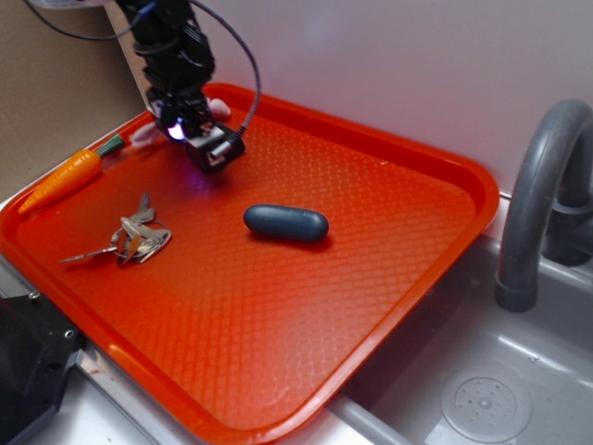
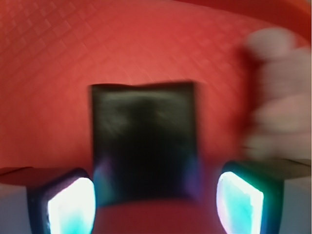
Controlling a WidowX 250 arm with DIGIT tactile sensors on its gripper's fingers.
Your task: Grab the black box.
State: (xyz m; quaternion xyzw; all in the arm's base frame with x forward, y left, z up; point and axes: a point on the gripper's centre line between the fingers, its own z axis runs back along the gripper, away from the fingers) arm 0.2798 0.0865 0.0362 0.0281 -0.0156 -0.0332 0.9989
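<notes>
The black box (image 2: 145, 141) is a flat-faced matte block lying on the orange tray (image 2: 58, 58). In the wrist view it sits between my two lit fingers (image 2: 70, 204), with a gap on each side. My gripper (image 2: 156, 207) is open and touches nothing. In the exterior view my gripper (image 1: 188, 130) hangs low over the tray's far left part, with the black box (image 1: 219, 148) hidden behind it.
A pink plush (image 2: 275, 97) lies close to the right of the box and partly shows behind the gripper (image 1: 220, 108). A dark blue-grey capsule (image 1: 285, 222) lies mid-tray. Keys (image 1: 134, 239) and a toy carrot (image 1: 69, 176) lie at the left. A sink with a grey faucet (image 1: 537, 185) is at the right.
</notes>
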